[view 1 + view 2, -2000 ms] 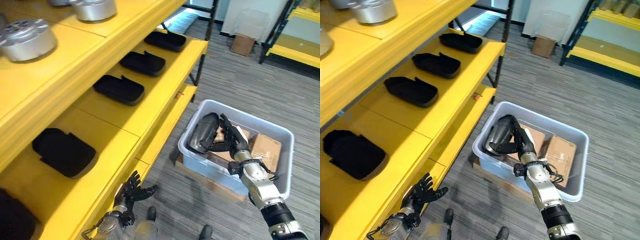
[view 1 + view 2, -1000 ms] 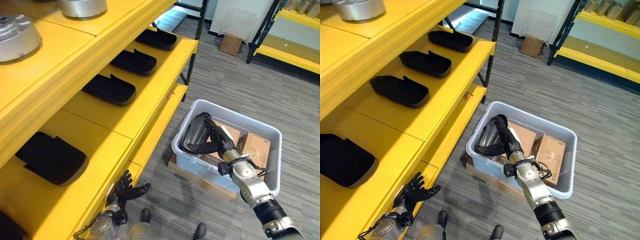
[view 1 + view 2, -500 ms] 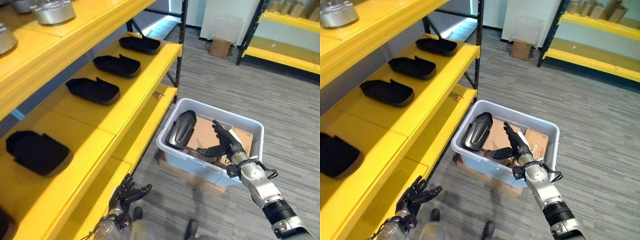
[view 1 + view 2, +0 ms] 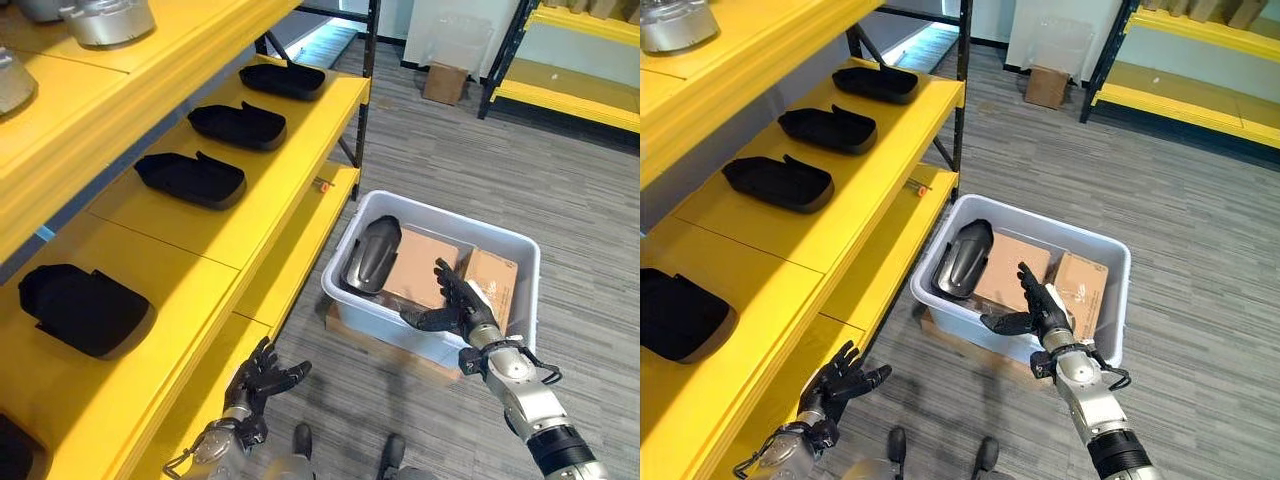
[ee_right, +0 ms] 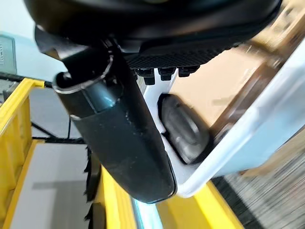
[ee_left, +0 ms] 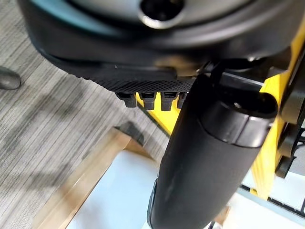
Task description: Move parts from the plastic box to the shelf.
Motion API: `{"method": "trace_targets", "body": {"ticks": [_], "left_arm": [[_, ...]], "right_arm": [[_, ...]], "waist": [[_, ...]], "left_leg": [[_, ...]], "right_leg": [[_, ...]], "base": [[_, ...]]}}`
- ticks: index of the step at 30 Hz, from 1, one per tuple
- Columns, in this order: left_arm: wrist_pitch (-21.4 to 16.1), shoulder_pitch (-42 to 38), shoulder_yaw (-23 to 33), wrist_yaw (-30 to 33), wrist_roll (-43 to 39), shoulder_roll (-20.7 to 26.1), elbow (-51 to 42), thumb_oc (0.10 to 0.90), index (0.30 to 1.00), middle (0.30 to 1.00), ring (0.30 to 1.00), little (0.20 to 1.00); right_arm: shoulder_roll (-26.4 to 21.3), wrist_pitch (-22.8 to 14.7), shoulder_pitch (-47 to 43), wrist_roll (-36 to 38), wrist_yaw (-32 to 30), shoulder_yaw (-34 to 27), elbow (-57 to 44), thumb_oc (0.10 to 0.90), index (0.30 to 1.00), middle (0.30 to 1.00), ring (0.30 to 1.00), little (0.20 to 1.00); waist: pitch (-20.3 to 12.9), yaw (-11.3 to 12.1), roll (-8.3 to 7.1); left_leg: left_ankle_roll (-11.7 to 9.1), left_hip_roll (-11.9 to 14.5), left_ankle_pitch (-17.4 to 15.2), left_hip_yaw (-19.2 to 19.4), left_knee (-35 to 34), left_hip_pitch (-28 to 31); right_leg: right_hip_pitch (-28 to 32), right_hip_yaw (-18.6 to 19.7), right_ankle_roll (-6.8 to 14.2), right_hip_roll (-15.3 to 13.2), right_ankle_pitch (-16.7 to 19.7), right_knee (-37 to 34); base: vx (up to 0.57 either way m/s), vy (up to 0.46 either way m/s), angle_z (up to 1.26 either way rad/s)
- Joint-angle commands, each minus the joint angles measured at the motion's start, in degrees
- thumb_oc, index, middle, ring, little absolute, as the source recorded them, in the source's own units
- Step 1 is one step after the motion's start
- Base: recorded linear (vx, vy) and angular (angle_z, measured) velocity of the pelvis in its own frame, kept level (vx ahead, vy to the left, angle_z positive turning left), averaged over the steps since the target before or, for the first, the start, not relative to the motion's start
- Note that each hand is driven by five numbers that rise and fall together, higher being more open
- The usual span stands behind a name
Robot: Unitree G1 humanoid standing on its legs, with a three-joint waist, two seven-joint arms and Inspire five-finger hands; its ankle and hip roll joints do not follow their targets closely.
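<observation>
A pale plastic box (image 4: 470,222) stands on the floor beside the yellow shelf (image 4: 290,160). One black curved part (image 4: 370,255) leans against the box's inner wall on the shelf side; it also shows in the right wrist view (image 5: 186,129). My right hand (image 4: 458,308) hovers open over the box's near rim, fingers spread, apart from the part and holding nothing. My left hand (image 4: 262,380) hangs open low beside the shelf's bottom edge. Several black parts lie in a row on the middle shelf, the nearest (image 4: 85,308) and another (image 4: 192,178) further along.
Two cardboard packets (image 4: 425,268) lie in the box beside the part. A flat brown board (image 4: 370,335) sits under the box. Silver metal housings (image 4: 105,18) stand on the top shelf. A cardboard carton (image 4: 445,82) and a second yellow rack (image 4: 570,100) stand at the far side.
My right hand has moved away from the black part and drawn back to the box's near rim. The part stays leaning in the box. The camera has shifted.
</observation>
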Motion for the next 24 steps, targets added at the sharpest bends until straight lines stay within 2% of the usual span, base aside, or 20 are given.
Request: {"method": "trace_targets", "body": {"ticks": [1, 9, 13, 15, 18, 19, 20, 21, 22, 24], "left_arm": [[-4.4, 1.7, -0.3, -0.5, 1.5, 2.8, -5.6, 0.900, 1.000, 1.000, 1.000, 1.000], [-4.2, 1.7, -0.4, -0.3, 0.8, 3.4, -6.3, 0.900, 1.000, 1.000, 1.000, 1.000], [-4.3, 0.9, -0.7, 0.1, 1.0, 4.5, -6.9, 0.900, 1.000, 1.000, 1.000, 1.000], [-4.3, 0.4, -0.8, 0.3, 1.2, 4.9, -6.8, 0.900, 1.000, 1.000, 1.000, 1.000], [-4.6, -0.9, -0.8, 0.7, 1.9, 6.4, -7.4, 0.900, 1.000, 1.000, 1.000, 1.000], [-4.6, -0.9, -0.8, 0.7, 1.9, 6.4, -7.4, 0.900, 1.000, 1.000, 1.000, 1.000], [-5.0, -2.7, -1.1, 1.2, 2.6, 8.0, -7.0, 0.900, 1.000, 1.000, 1.000, 1.000], [-5.2, -2.9, -0.7, 1.3, 2.5, 8.3, -7.1, 0.900, 1.000, 1.000, 1.000, 1.000], [-5.4, -3.0, 0.3, 1.7, 1.9, 8.2, -7.2, 0.900, 1.000, 1.000, 1.000, 1.000], [-5.5, -3.0, 1.1, 2.3, 1.8, 8.1, -6.8, 0.900, 1.000, 1.000, 1.000, 1.000]], "right_arm": [[-1.8, -5.8, -7.2, -2.0, -0.8, -1.0, -4.6, 0.900, 1.000, 1.000, 1.000, 1.000], [-1.6, -5.6, -8.9, -1.8, -0.7, 0.0, -4.9, 0.900, 1.000, 1.000, 1.000, 1.000], [-1.3, -5.6, -10.3, -2.1, -1.3, 0.3, -5.2, 0.900, 1.000, 1.000, 1.000, 1.000], [-1.1, -5.7, -10.7, -2.6, -1.4, 0.5, -5.5, 0.900, 1.000, 1.000, 1.000, 1.000], [-0.8, -5.7, -11.5, -3.5, -1.2, 0.8, -6.6, 0.900, 1.000, 1.000, 1.000, 1.000], [-0.8, -5.7, -11.5, -3.5, -1.2, 0.8, -6.6, 0.900, 1.000, 1.000, 1.000, 1.000], [0.4, -5.8, -13.2, -2.8, -1.5, 1.9, -5.8, 0.900, 1.000, 1.000, 1.000, 1.000], [0.7, -5.7, -14.1, -2.6, -1.5, 2.3, -5.4, 0.900, 1.000, 1.000, 1.000, 1.000], [0.8, -5.5, -15.4, -1.9, -1.4, 2.7, -4.8, 0.900, 1.000, 1.000, 1.000, 1.000], [0.7, -5.2, -16.4, -1.6, -1.3, 2.9, -4.4, 0.900, 1.000, 1.000, 1.000, 1.000]], "waist": [[-5.7, 1.5, -0.88], [-5.7, 2.4, -2.24], [-5.3, 3.2, -3.22], [-4.9, 3.5, -3.45], [-2.9, 2.9, -2.62], [-3.2, 3.0, -2.63], [-1.2, 2.4, -1.12], [-0.9, 2.8, -0.88], [-0.4, 3.0, -0.48], [-0.3, 2.5, -1.14]], "left_leg": [[-3.1, 4.2, 4.6, -0.1, -0.2, -4.3], [-2.4, 3.3, 2.3, 0.1, 1.6, -5.3], [-0.9, 1.2, -1.3, -0.2, 6.1, -7.6], [0.2, 0.3, -2.9, -0.6, 7.4, -8.1], [2.3, -0.8, -3.8, -1.2, 8.1, -8.4], [2.3, -0.8, -3.7, -1.1, 8.1, -8.7], [3.0, -0.8, -4.4, -1.8, 8.2, -8.4], [2.8, -0.7, -4.7, -1.5, 8.2, -8.0], [1.3, 0.4, -5.5, -1.1, 7.5, -6.3], [0.2, 1.0, -5.7, -0.9, 7.1, -5.5]], "right_leg": [[6.5, 1.0, 3.8, -2.0, -8.3, 1.6], [6.3, 0.8, 5.2, -3.4, -7.2, 0.8], [5.8, 0.8, 6.3, -5.9, -6.5, 2.6], [4.1, 1.3, 7.0, -7.4, -5.3, 6.5], [-2.8, 4.4, 7.9, -9.4, -1.0, 18.5], [-3.1, 4.5, 7.8, -9.4, -0.8, 18.4], [-7.7, 5.5, 7.2, -10.2, 0.5, 23.2], [-8.0, 4.4, 7.2, -12.0, 1.2, 21.1], [-7.0, 2.0, 7.7, -14.8, 2.5, 13.2], [-8.6, 2.8, 9.1, -16.8, 6.3, 6.8]], "base": [[0.06, 0.017, 0.03], [0.05, 0.037, -0.01], [0.06, 0.115, 0.00], [0.02, 0.132, 0.03], [-0.04, 0.139, 0.00], [-0.06, 0.153, 0.16], [0.00, 0.092, 0.26], [0.08, 0.007, 0.13], [0.12, -0.146, 0.00], [0.10, -0.167, -0.10]]}}
